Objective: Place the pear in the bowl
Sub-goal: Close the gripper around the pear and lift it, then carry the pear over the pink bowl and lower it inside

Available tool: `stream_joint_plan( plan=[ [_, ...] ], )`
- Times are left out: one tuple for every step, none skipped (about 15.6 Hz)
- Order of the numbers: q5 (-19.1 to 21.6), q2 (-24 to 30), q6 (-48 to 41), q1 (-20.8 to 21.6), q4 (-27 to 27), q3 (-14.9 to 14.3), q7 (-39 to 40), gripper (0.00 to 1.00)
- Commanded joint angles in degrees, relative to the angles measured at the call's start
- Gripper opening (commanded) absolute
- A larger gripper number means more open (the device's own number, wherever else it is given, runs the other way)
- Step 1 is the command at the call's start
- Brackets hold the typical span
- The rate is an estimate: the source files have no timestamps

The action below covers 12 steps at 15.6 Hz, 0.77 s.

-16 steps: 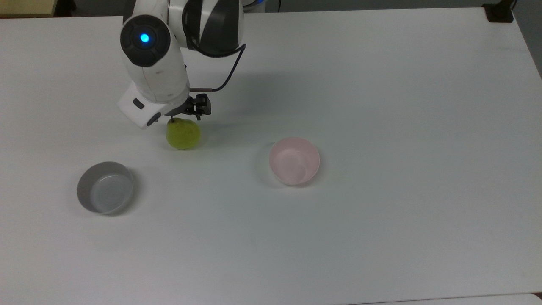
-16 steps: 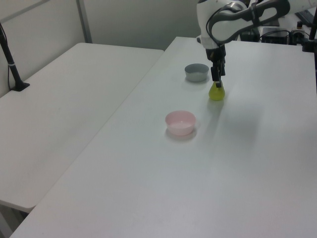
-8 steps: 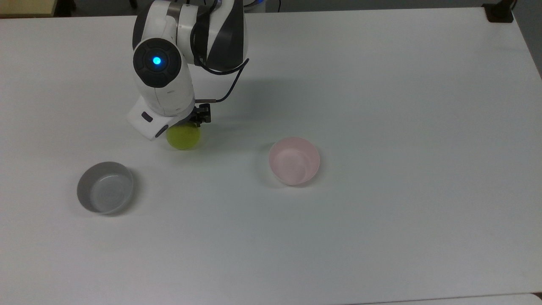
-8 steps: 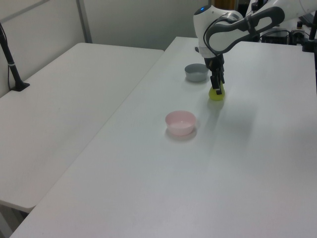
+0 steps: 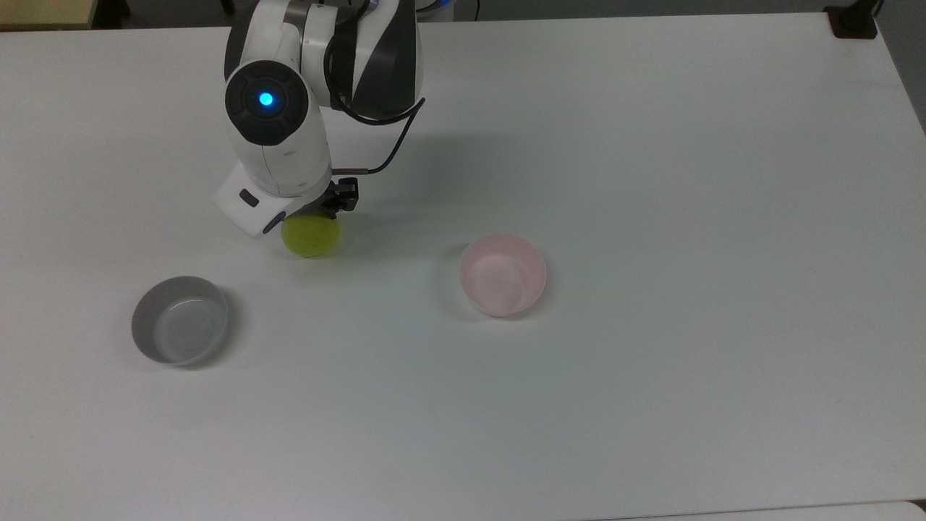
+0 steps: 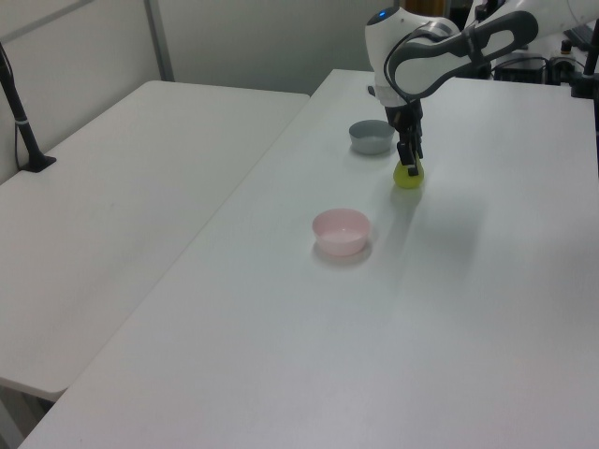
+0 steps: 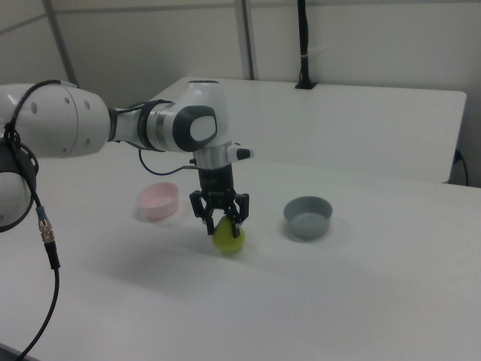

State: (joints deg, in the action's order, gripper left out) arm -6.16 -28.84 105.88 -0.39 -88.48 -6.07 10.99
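The yellow-green pear [image 5: 311, 239] stands near the middle of the white table [image 5: 651, 181], under the arm's wrist. My gripper [image 7: 223, 222] points straight down with its dark fingers closed on the pear's upper part [image 7: 228, 241]. In the left view the gripper [image 6: 409, 164] sits right on top of the pear [image 6: 407, 177]. The pale pink bowl [image 5: 503, 275] is empty, on the top view's right of the pear and a little nearer the front edge. In the right view the pink bowl [image 7: 158, 201] is to the left of the pear.
An empty grey bowl [image 5: 179, 320] sits toward the top view's lower left, and on the right view's right as [image 7: 307, 216]. A second white table [image 6: 122, 187] adjoins on the left view's left. A black cable [image 5: 394, 137] hangs from the wrist.
The arm came down over the pear and its fingers closed round the top. In the last half second the wrist and pear shifted slightly together.
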Motion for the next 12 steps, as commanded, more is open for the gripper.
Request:
stream_joint_plan(
  plan=[
    [-0.3,4.1,-0.8,0.7,-0.7,-1.0,0.8,0.05],
    [-0.1,4.9,-1.3,0.7,-0.7,-1.5,0.8,0.05],
    [0.1,5.8,-1.4,1.1,-0.7,-1.7,0.8,0.05],
    [0.6,6.3,-1.5,1.7,-0.6,-1.9,0.6,0.05],
    [1.5,6.6,-1.5,2.8,-0.2,-2.5,0.5,0.05],
    [2.8,6.5,-1.5,4.4,0.8,-4.1,0.4,0.05],
    [4.5,6.5,-1.6,6.2,1.4,-5.9,0.4,0.05],
    [6.4,6.5,-1.6,8.0,1.9,-7.2,0.4,0.05],
    [8.2,6.4,-1.5,9.9,2.3,-8.4,0.4,0.05],
    [9.9,6.3,-1.0,12.3,2.3,-10.0,0.1,0.05],
    [11.5,5.9,-0.9,15.0,3.6,-11.8,-0.5,0.05],
    [13.1,4.9,-0.9,17.2,5.0,-12.8,-1.2,0.05]
  ],
)
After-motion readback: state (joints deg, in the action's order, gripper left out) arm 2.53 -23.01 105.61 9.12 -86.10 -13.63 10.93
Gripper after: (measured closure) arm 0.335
